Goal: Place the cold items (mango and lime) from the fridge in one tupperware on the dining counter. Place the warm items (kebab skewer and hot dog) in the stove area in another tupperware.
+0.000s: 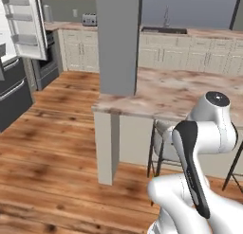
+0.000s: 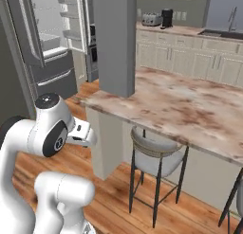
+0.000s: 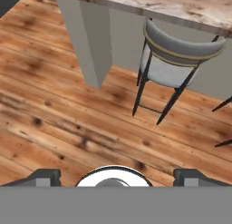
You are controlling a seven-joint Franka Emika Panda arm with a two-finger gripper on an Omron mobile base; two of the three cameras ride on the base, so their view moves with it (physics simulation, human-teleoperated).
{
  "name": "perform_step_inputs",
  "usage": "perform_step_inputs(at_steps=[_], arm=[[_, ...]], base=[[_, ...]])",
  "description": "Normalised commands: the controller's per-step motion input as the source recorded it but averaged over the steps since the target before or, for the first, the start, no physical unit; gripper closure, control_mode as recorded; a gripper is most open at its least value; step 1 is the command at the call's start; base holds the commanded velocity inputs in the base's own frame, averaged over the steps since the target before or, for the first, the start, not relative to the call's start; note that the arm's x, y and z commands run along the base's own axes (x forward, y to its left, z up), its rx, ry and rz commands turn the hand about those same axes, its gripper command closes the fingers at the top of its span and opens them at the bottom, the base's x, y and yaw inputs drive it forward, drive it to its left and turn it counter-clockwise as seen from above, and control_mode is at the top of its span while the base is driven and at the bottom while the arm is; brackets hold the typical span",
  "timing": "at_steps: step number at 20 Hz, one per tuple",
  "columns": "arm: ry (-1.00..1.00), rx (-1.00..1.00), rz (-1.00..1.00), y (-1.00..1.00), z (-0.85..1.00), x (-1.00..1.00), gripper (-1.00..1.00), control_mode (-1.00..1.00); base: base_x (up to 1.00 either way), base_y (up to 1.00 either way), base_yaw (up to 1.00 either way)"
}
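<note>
The jaws stand spread wide with nothing between them, hanging over bare wooden floor. Ahead of them a grey-seated stool is tucked under the marbled table, whose grey end panel lies ahead to the jaws' left. The fridge stands well beyond, its door open on white shelves.

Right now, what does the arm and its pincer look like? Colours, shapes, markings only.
The arm is glossy white with rounded, bulbous link shells. A dark grey to black band runs along one link, and the joint caps are dark round discs, one bearing a small pale ring mark. No cables show. The pincer shows two small dark grey, blocky fingertips set wide apart.
</note>
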Motion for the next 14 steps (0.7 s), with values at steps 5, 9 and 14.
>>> perform_step_inputs(at_steps=[5, 9, 14], arm=[[0.0, 0.0, 0.0, 0.0, 0.0, 0.0, -1.0, 1.0], [0.0, 0.0, 0.0, 0.0, 0.0, 0.0, -1.0, 1.0], [0.0, 0.0, 0.0, 0.0, 0.0, 0.0, -1.0, 1.0]], base=[[0.37, 1.0, -0.14], [0.33, 1.0, -0.18], [0.43, 0.99, -0.21]])
